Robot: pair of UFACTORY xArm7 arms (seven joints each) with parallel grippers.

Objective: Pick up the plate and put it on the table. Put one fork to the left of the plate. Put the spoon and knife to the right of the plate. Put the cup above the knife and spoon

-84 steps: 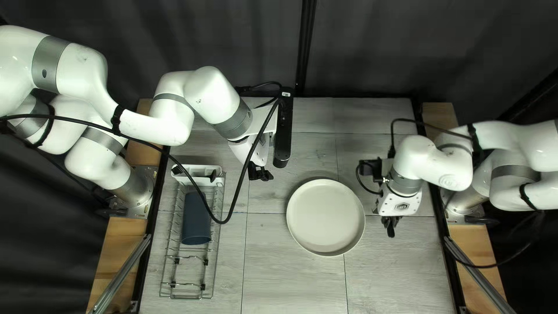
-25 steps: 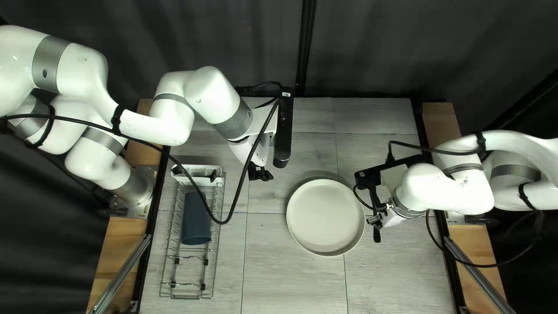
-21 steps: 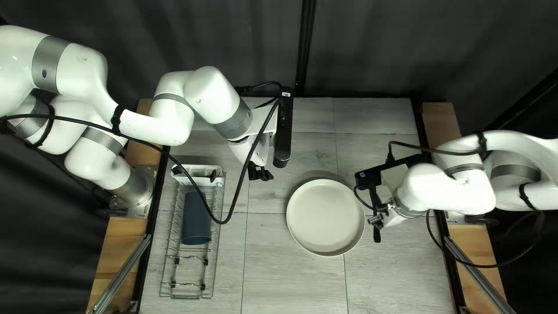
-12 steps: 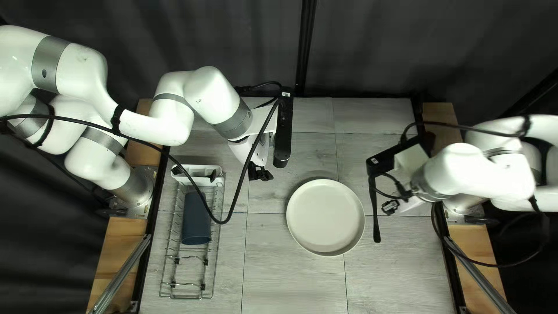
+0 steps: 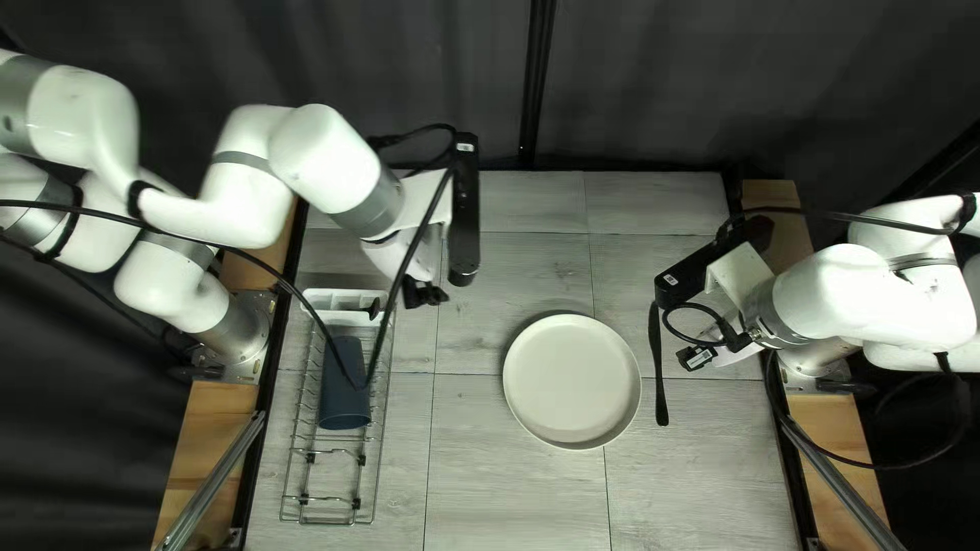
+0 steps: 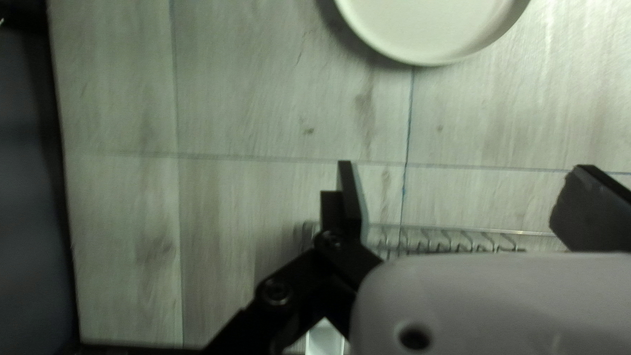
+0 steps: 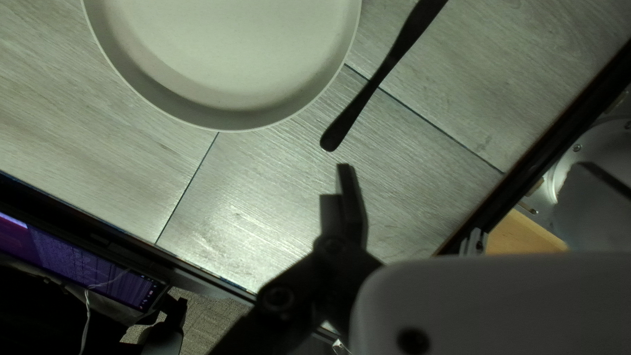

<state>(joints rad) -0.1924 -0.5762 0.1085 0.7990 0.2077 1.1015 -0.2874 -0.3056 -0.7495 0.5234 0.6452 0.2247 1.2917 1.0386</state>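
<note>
The pale plate (image 5: 572,381) rests on the table. Just right of it in the top left view lies a dark knife-like utensil (image 5: 660,383); its narrow end (image 7: 336,135) shows beyond my gripper in the right wrist view. My right gripper (image 5: 700,357) is right of the utensil, its fingertips unclear from above; my right gripper (image 7: 463,190) is open and empty. My left gripper (image 5: 424,294) hangs between rack and plate; my left gripper (image 6: 463,190) is open, holding nothing. A dark blue cup (image 5: 344,393) lies in the rack. No fork can be made out.
The wire rack (image 5: 332,518) stands at the left of the top left view, with a white holder (image 5: 345,299) at its far end. A black cable from my left arm crosses above the rack. Beyond the table's near edge is a monitor (image 7: 85,260).
My right gripper has opened up distance from the utensil, rising and tilting, so the utensil shows uncovered on the table. My left arm has shifted left toward the rack's far end.
</note>
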